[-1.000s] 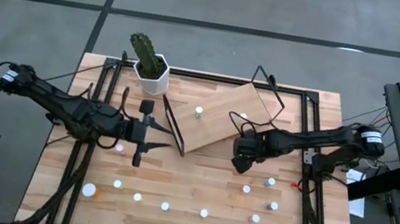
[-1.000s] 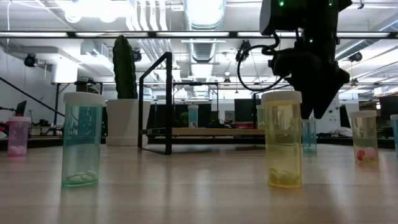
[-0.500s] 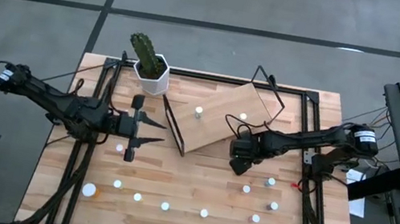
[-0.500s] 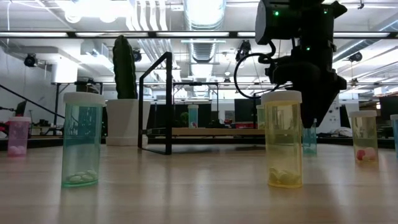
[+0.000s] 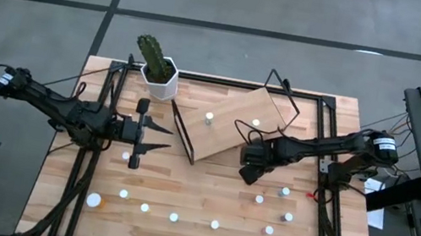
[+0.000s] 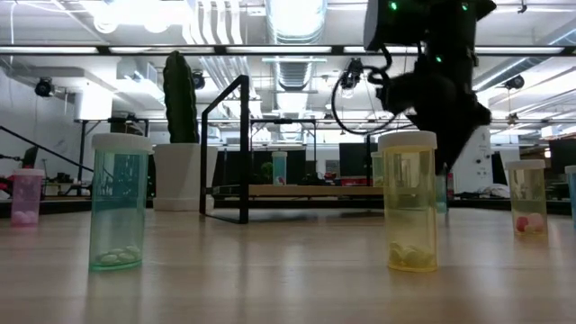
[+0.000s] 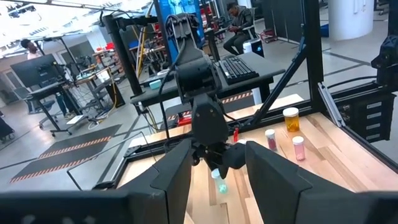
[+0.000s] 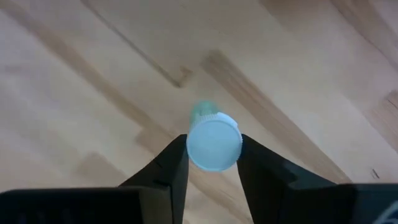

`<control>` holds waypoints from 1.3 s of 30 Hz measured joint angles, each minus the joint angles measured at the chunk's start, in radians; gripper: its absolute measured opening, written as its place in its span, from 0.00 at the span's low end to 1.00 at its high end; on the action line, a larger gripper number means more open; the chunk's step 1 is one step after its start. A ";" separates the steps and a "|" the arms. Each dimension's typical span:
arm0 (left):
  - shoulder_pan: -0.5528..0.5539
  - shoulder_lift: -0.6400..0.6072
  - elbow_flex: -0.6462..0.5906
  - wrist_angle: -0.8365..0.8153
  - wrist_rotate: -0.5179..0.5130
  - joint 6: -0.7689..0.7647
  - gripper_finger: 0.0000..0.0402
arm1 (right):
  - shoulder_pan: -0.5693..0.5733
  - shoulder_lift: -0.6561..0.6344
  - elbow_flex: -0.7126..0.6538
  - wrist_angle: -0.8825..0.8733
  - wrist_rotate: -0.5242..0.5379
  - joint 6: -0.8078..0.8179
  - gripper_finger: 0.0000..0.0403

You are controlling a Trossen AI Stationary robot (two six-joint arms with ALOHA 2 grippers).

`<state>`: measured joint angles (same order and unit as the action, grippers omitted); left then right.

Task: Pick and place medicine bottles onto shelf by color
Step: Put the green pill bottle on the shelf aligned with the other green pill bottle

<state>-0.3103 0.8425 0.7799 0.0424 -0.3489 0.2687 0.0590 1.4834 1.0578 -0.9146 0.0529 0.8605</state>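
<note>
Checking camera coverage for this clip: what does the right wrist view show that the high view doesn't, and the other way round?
Only the right wrist view shows the right gripper closed on a white-capped bottle with a teal body, fingers against the cap.

Only the high view shows the shelf with two bottles on it, the cactus pot, the left gripper, and the bottles scattered along the near part of the table.

Both show the right gripper over plank tabletop.

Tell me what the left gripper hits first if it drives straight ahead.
Probably the right gripper, which holds a green bottle across the table. The left gripper points that way, though depth is uncertain.
</note>
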 joint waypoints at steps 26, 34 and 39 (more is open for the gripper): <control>0.000 -0.013 -0.002 -0.030 0.000 -0.001 0.34 | -0.191 0.338 0.609 -0.055 -0.001 -0.514 0.28; 0.000 -0.025 -0.001 -0.026 0.000 0.003 0.34 | -0.220 0.391 0.668 -0.045 -0.008 -0.566 0.28; 0.000 -0.027 -0.001 -0.027 0.000 0.005 0.34 | -0.221 0.400 0.675 -0.025 -0.005 -0.573 0.28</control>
<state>-0.3099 0.8150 0.7792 0.0158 -0.3492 0.2733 -0.1616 1.8835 1.7332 -0.9397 0.0483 0.2875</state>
